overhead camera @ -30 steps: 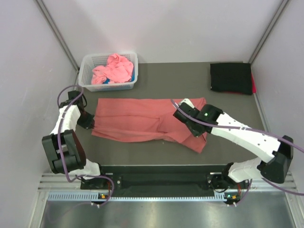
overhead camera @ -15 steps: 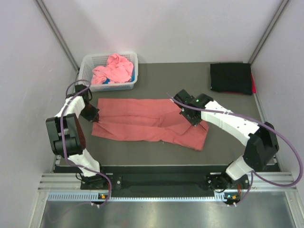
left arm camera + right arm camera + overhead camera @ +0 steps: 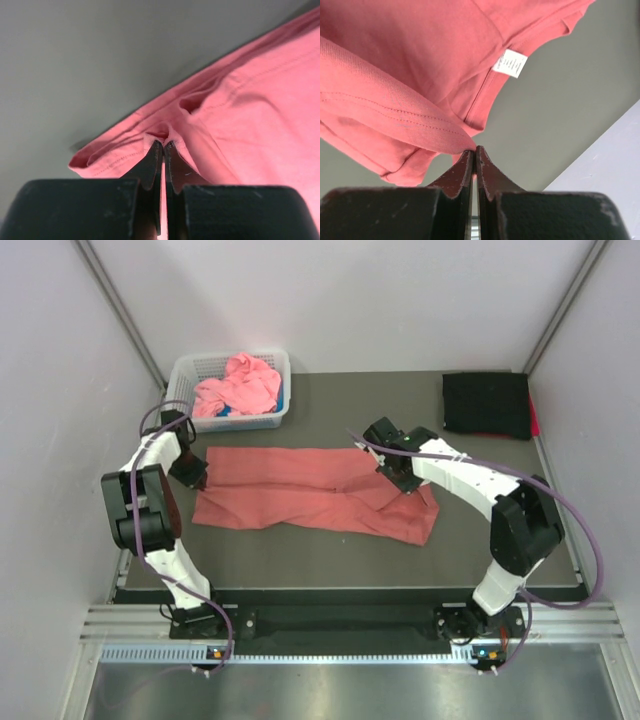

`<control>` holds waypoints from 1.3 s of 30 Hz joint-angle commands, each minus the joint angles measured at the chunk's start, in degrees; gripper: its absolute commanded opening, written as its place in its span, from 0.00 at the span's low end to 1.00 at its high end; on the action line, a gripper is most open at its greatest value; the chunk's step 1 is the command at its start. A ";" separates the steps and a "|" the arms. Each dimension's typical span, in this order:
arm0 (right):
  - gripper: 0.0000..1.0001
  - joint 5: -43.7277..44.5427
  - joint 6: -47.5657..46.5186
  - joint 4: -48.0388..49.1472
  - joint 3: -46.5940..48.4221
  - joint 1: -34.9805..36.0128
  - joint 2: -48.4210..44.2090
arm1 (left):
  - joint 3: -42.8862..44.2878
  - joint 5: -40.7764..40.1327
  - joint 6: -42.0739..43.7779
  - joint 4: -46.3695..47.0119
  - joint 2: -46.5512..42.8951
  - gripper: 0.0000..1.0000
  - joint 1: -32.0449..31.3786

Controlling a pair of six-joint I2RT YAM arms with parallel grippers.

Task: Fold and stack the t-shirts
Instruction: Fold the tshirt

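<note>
A salmon-red t-shirt (image 3: 300, 498) lies in a long, rumpled band across the middle of the dark table (image 3: 330, 405). Its left edge is pinched tight in the left gripper (image 3: 164, 146), and a fold at its right end is clamped in the right gripper (image 3: 475, 150), near the white neck label (image 3: 510, 63). Behind it, a pink t-shirt (image 3: 240, 385) is heaped in a white lattice basket (image 3: 225, 422) at the far left corner, while a folded black t-shirt (image 3: 486, 403) sits at the far right, well apart.

No legible text, brand or number anywhere. Only a small white sewn-in tag (image 3: 510, 63) beside a seam of the salmon-red cotton t-shirt (image 3: 420, 45), with faint grey print too small to read
</note>
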 commanded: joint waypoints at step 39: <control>0.38 -26.35 32.58 18.62 -22.55 -14.34 -23.94 | -19.26 10.10 10.29 8.93 -13.29 0.33 8.56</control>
